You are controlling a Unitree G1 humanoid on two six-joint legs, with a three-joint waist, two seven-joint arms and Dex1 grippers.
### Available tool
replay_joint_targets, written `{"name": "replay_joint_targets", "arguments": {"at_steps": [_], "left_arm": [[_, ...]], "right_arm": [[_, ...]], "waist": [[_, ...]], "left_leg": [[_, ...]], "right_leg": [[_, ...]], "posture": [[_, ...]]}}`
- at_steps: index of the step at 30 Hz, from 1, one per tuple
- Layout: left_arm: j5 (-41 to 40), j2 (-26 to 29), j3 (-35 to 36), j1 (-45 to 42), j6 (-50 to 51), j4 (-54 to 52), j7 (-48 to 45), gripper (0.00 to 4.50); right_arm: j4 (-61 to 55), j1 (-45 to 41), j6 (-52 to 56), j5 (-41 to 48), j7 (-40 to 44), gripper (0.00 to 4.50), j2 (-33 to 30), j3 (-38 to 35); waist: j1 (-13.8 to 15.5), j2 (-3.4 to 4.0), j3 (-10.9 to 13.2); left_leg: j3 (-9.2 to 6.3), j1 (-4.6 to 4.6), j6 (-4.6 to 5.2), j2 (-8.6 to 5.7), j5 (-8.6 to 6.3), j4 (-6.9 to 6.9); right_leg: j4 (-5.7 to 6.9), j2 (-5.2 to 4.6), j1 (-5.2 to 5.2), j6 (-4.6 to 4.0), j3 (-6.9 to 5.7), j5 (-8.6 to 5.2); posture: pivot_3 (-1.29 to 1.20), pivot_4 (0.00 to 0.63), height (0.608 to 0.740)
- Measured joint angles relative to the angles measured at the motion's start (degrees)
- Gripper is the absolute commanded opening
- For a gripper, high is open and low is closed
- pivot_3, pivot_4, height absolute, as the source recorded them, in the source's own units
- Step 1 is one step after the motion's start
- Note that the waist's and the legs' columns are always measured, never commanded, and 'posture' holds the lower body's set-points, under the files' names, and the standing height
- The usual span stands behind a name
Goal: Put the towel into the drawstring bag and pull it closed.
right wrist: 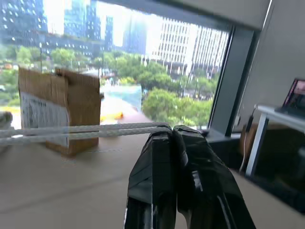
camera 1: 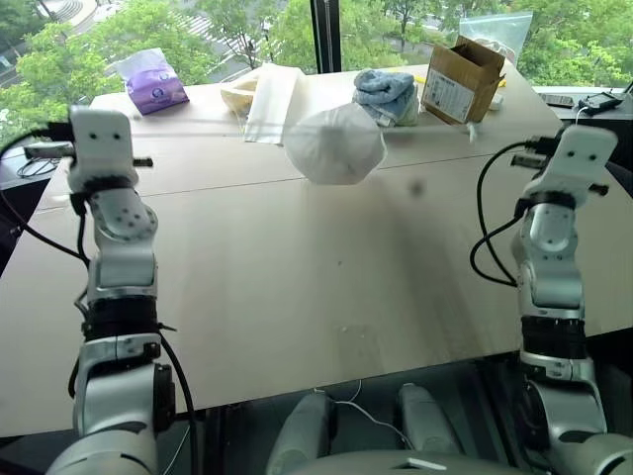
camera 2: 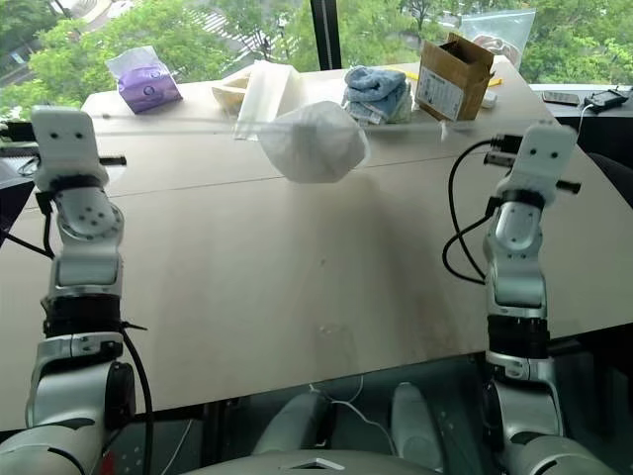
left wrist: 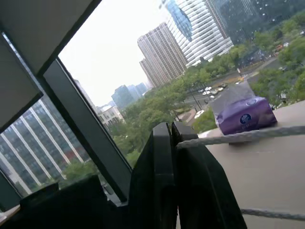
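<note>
Here the left gripper [left wrist: 170, 131] is clamped tight on a white drawstring cord [left wrist: 238, 137], which runs taut out from between its black fingers [left wrist: 159, 157]. The right gripper [right wrist: 172, 131] is likewise pinched on its own end of the cords, two strands leaving its fingertips side by side toward the cardboard box [right wrist: 59, 107]. Both arms are raised, one at each side of the table [camera 1: 297, 287], well apart from each other.

Between them the drawstring bag [camera 1: 334, 144] hangs in the air above the tabletop, strung on the tight cord line, its mouth gathered and its body bulging round. No towel can be made out in the bag; the bag's fabric hides whatever is inside.

Behind the bag, along the far edge by the window, sit a purple tissue pack [camera 1: 153, 87] on the left, a flat cream-white folded cloth [camera 1: 269, 99] beside a pale container, a small stack of blue and white towels [camera 1: 388, 95] just behind the bag, and the open cardboard box at the right.
</note>
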Motion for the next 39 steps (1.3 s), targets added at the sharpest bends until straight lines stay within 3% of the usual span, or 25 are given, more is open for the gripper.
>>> {"name": "replay_joint_targets", "arguments": {"at_steps": [8,11,13,16,20,23,27,34,39], "left_arm": [[-0.4,3.5,-0.7,-15.0,-5.3,7.0,-3.6,0.03],[-2.3,1.9,-1.4,-13.1,-6.1,9.3,-8.4,0.03],[-3.6,-0.9,-1.7,-10.4,-5.7,10.8,-10.1,0.03],[-6.2,-3.0,-1.7,-8.4,-4.4,11.3,-13.6,0.03],[-8.2,-5.6,-3.1,-6.0,-4.6,9.2,-19.1,0.03],[-7.9,-5.6,-2.6,-4.7,-4.7,9.3,-16.8,0.03],[-6.3,-0.5,1.1,-4.9,-5.0,9.3,-11.3,0.03],[-4.6,-1.3,1.6,-2.4,-3.8,7.4,-2.8,0.03],[-4.9,-1.7,1.0,-1.2,-3.6,7.2,-2.6,0.03]], "right_arm": [[2.6,-10.3,-3.3,-3.6,4.8,0.0,-7.3,1.0],[2.3,-5.9,-3.4,-3.6,9.7,0.0,-5.0,5.4],[2.5,-3.1,-3.2,-3.7,10.9,0.0,-3.0,8.1],[1.7,-4.4,-3.2,-4.7,11.0,0.0,-3.9,7.6],[0.8,-4.7,-3.4,-4.2,12.9,0.0,-3.6,7.4],[2.4,-4.4,-3.4,-5.0,11.0,0.0,-4.9,5.5],[3.7,-5.4,-3.4,-5.9,6.1,0.0,-7.8,-1.6],[5.0,-3.4,-2.4,-5.9,3.0,0.0,-5.1,-1.9],[6.1,-2.3,-0.5,-3.5,3.0,0.0,-4.0,-1.8]], "waist": [[-0.2,-0.07,0.0],[-0.2,-0.05,0.0],[-0.2,0.01,0.1],[-0.3,-0.04,0.1],[0.0,-0.07,0.0],[-0.1,-0.11,0.1],[-0.1,-0.1,0.1],[-0.1,-0.04,0.0],[0.0,-0.04,0.0]], "left_leg": [[-0.05,-0.45,0.01,-0.02,0.01,0.22],[0.07,-0.03,0.02,-0.02,0.0,0.0],[0.07,-0.21,0.02,-0.02,0.01,0.18],[-0.18,-1.03,0.02,-0.03,0.01,0.85],[-0.33,-0.82,0.02,-0.06,0.0,0.79],[-0.36,-0.94,0.01,-0.08,0.0,0.89],[-0.36,-0.86,0.01,-0.08,0.0,0.78],[-0.34,-0.84,0.02,-0.1,0.0,0.88],[-0.35,-0.85,0.02,-0.1,0.0,0.88]], "right_leg": [[0.01,-0.03,-0.34,0.01,-0.1,0.0],[0.02,-0.05,-0.04,0.0,-0.03,0.0],[0.12,-0.04,-0.19,0.0,-0.02,0.0],[0.27,-0.01,-0.74,0.01,-0.29,0.01],[0.1,-0.06,-0.4,0.01,-0.48,0.01],[0.19,-0.06,-0.5,0.0,-0.49,0.02],[0.18,-0.08,-0.49,0.0,-0.47,0.01],[0.24,-0.09,-0.42,0.0,-0.45,0.01],[0.25,-0.1,-0.42,0.0,-0.47,0.01]], "posture": [[0.0,0.15,0.74],[0.0,0.15,0.74],[0.0,0.15,0.74],[0.0,0.15,0.74],[0.0,0.15,0.74],[0.0,0.15,0.74],[0.0,0.15,0.74],[0.0,0.15,0.74],[0.0,0.15,0.74]]}}
